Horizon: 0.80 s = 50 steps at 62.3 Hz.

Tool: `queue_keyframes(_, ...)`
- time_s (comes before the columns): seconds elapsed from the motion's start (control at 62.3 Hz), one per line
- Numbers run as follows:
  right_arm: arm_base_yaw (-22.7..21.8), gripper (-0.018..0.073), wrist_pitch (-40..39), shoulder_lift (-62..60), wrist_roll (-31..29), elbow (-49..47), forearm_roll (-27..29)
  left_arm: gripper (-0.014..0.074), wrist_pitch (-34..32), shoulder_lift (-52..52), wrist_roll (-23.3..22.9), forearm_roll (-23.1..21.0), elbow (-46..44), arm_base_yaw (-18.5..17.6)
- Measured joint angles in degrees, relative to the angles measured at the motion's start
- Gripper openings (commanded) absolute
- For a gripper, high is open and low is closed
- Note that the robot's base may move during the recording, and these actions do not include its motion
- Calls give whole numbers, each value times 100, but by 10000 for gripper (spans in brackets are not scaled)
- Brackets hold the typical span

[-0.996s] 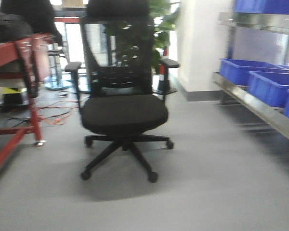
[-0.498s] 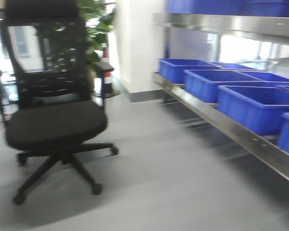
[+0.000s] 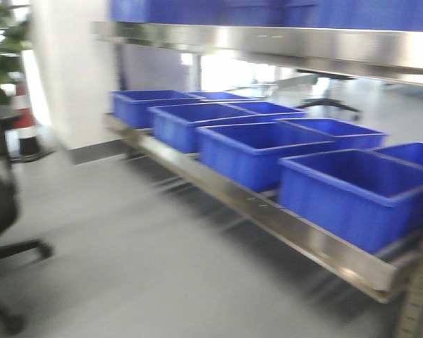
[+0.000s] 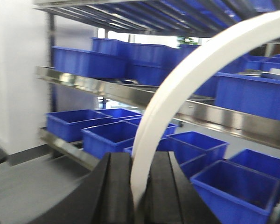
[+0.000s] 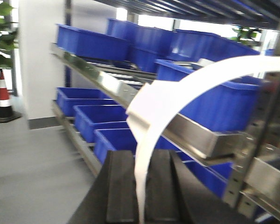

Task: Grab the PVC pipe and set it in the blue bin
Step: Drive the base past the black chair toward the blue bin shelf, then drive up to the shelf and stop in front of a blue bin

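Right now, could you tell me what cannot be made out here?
Left wrist: the white arc runs off the right edge, end unseen.
Right wrist: the white strip leaves the right edge.
Front: motion blur; chair cut by left edge; blue bins' floors hidden by walls.

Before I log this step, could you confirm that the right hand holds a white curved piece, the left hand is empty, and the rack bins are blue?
The left hand is not empty: the left wrist view shows it shut on a white arc strip. The rest stands: the right hand holds a white curved piece and the rack bins are blue.
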Motion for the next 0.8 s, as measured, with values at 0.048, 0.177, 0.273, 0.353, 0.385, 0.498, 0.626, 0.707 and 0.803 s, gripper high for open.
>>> queue_keyframes(0.048, 0, -162, 0, 0, 0, 0, 0, -111, 0, 0, 0, 0, 0, 0)
queue_keyframes(0.177, 0, -162, 0, 0, 0, 0, 0, -111, 0, 0, 0, 0, 0, 0)
queue_keyframes(0.273, 0, -162, 0, 0, 0, 0, 0, -111, 0, 0, 0, 0, 0, 0)
queue_keyframes(0.353, 0, -162, 0, 0, 0, 0, 0, -111, 0, 0, 0, 0, 0, 0)
queue_keyframes(0.385, 0, -162, 0, 0, 0, 0, 0, -111, 0, 0, 0, 0, 0, 0)
queue_keyframes(0.498, 0, -162, 0, 0, 0, 0, 0, -111, 0, 0, 0, 0, 0, 0)
queue_keyframes(0.626, 0, -162, 0, 0, 0, 0, 0, -111, 0, 0, 0, 0, 0, 0)
queue_keyframes(0.707, 0, -162, 0, 0, 0, 0, 0, -111, 0, 0, 0, 0, 0, 0)
queue_keyframes(0.803, 0, -162, 0, 0, 5, 0, 0, -111, 0, 0, 0, 0, 0, 0)
